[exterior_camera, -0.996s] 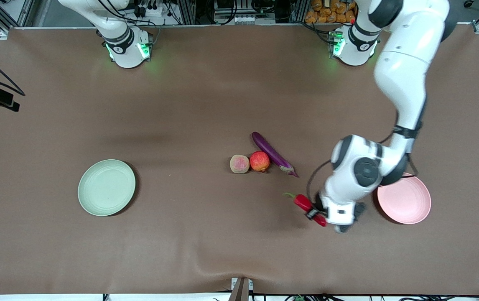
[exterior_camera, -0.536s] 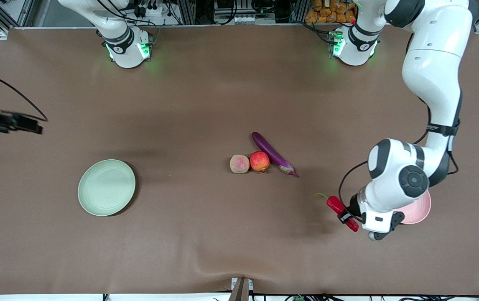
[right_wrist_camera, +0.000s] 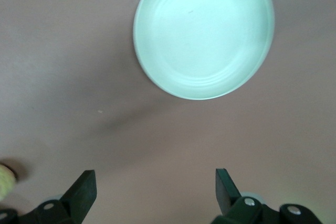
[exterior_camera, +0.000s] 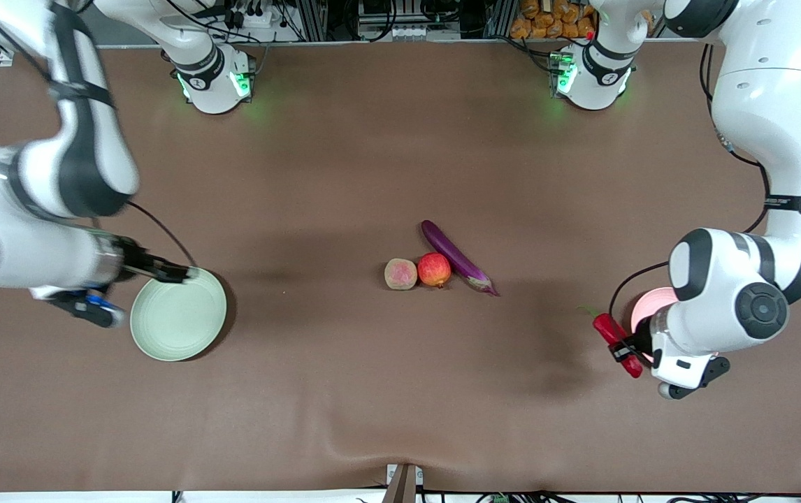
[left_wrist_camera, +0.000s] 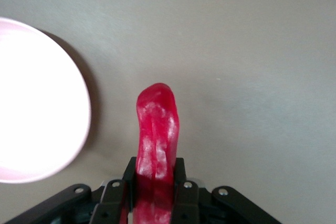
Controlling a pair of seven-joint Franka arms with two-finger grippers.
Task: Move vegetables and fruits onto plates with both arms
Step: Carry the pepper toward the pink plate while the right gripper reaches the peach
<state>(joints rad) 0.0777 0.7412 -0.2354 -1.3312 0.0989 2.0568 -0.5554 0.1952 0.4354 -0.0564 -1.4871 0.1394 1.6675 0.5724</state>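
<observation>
From the front, the left tool [exterior_camera: 628,351] clamps the shiny red chili pepper [exterior_camera: 616,334] just beside the round pale pink plate [exterior_camera: 652,302]; the glossy purple eggplant [exterior_camera: 456,257], tan peach [exterior_camera: 400,274] and red-orange apple [exterior_camera: 434,270] lie on the brown table [exterior_camera: 344,175] well apart from that plate, so nothing is plated yet. The left wrist view shows the pepper pinched beside the plate's rim. The right wrist view shows the right tool [right_wrist_camera: 155,187] spread apart and empty near the pale green plate [right_wrist_camera: 205,32].
</observation>
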